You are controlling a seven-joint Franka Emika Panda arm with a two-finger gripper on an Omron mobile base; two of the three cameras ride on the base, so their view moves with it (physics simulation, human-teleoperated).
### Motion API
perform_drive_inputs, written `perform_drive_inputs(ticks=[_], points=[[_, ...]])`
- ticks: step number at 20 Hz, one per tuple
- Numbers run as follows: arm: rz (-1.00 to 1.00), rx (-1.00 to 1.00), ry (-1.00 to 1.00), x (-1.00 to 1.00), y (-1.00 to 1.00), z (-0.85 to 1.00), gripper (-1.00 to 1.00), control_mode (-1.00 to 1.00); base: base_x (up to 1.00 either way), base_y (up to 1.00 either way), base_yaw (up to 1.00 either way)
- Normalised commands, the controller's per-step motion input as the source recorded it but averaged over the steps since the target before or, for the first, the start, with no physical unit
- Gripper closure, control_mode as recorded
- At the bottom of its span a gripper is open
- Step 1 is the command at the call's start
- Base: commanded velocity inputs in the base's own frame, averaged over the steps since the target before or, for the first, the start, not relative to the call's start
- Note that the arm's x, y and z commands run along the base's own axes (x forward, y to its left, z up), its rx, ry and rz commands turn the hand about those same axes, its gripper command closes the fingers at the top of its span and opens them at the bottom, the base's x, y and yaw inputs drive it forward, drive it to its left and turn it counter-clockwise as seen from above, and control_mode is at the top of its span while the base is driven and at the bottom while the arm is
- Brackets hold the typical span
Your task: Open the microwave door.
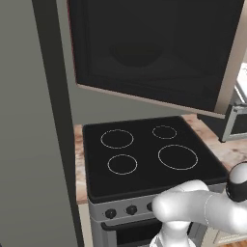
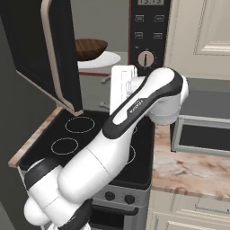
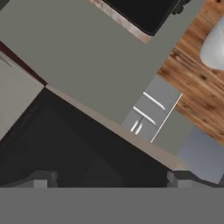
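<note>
The microwave door [image 1: 154, 48] stands swung out over the stove [image 1: 149, 154], its top cut off in the left base view. From the right it shows edge-on, with the beige handle [image 2: 50, 49] down its edge. Inside the oven a brown bowl [image 2: 91, 47] sits on a white plate [image 2: 101, 59], partly hidden by the door. The tool [image 3: 111, 179] shows two tips well apart, released, close against the dark door panel. A toaster oven [image 2: 202, 137] on the counter [image 2: 188, 170] is cut off at right.
</note>
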Motion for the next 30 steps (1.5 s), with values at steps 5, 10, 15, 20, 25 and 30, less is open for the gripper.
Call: perform_drive_inputs(ticks=[5, 10, 15, 20, 25, 30], points=[[0.13, -0.03, -0.07, -0.14, 0.50, 0.00, -1.00, -1.00, 0.00, 0.00, 0.00], [0.09, 0.00, -0.11, -0.24, 0.31, 0.02, -1.00, -1.00, 0.00, 0.00, 0.00], [0.12, 0.00, -0.13, -0.49, 0.35, 0.06, -1.00, -1.00, 0.00, 0.00, 0.00], [0.16, -0.01, -0.14, -0.68, 0.52, 0.07, -1.00, -1.00, 0.00, 0.00, 0.00], [0.19, -0.03, -0.13, -0.75, 0.77, 0.05, -1.00, -1.00, 0.00, 0.00, 0.00], [0.22, -0.04, -0.12, -0.78, 0.99, 0.01, -1.00, -1.00, 0.00, 0.00, 0.00]])
